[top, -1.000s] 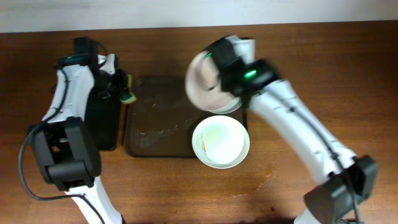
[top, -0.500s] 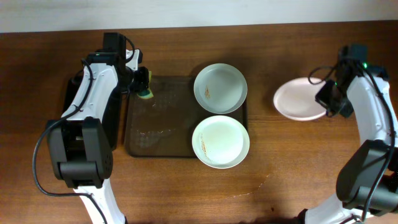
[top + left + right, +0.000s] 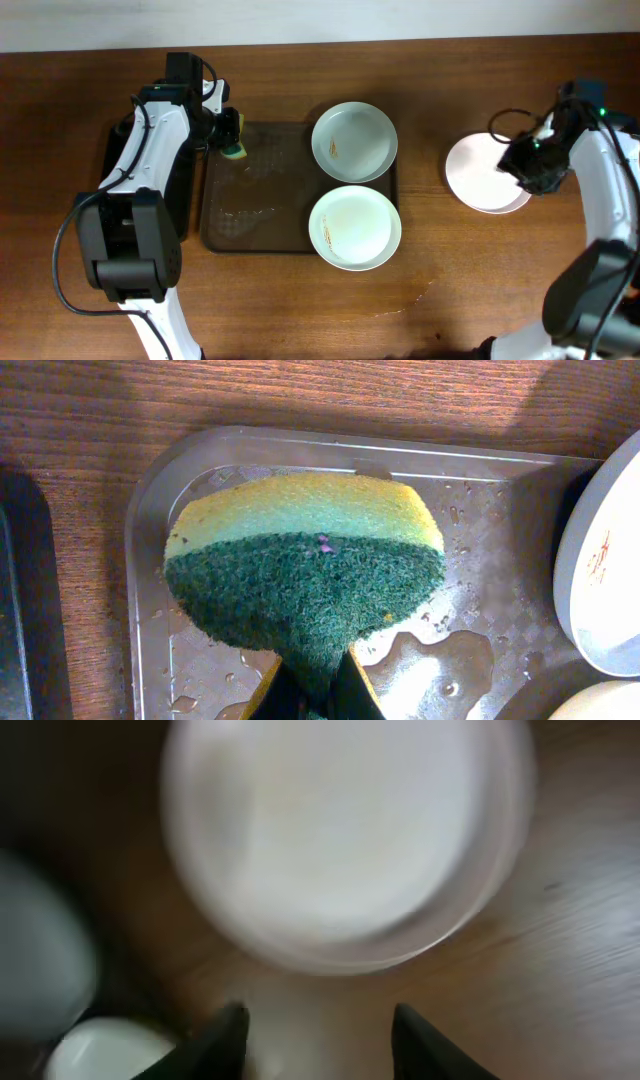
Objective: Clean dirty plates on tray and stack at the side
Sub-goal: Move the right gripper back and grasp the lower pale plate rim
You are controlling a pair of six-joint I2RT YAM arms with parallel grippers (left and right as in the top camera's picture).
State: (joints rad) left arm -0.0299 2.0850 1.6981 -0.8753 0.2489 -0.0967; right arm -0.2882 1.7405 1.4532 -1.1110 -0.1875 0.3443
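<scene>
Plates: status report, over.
Left pincer shut on yellow-green sponge over brown translucent tray. Right pincer open at edge of round white plate on wooden table. Two smeared white plates on tray.

Robot test bench, likely lab, staged as dishwashing station. Evidence: two white-and-black jointed robot arms (image 3: 140,160) working at dark brown wooden table (image 3: 480,290), bare pale wall strip (image 3: 300,20) behind. Kitchen items only as props: brown translucent rectangular tray (image 3: 260,200), round white shallow plates (image 3: 354,142), yellow-and-green scouring sponge (image 3: 305,550).
</scene>
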